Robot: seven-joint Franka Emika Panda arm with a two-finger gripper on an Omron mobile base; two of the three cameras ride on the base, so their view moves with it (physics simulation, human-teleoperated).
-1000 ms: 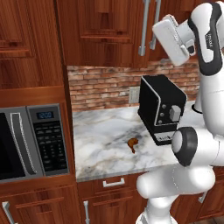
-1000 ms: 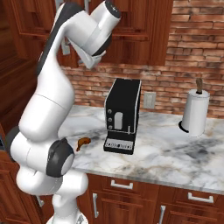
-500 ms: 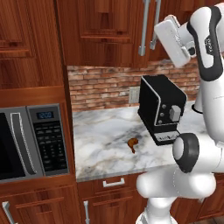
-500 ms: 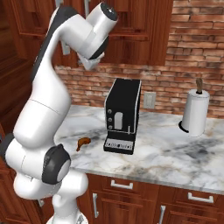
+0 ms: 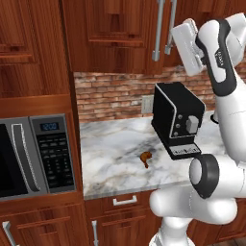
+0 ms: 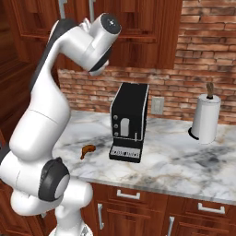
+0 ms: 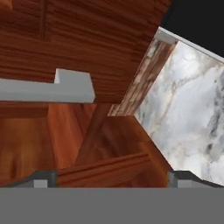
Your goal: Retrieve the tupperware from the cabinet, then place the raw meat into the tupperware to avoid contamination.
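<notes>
Step in hand: reaching for the cabinet door, doors shut. Gripper raised to upper cabinet level, jaws at full spread, holding nothing; a silver bar handle lies just ahead of the tips, not yet btwn them. Tupperware presumably inside, hidden. Raw meat rests on the marble counter, just left of the black coffee machine. Next move, by judgement: advance till handle sits btwn fingers, close, then pull door outward.

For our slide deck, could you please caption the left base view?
Robot arm raised toward the closed wall cabinet, drumstick lying on the marble counter beside the coffee machine.
</notes>
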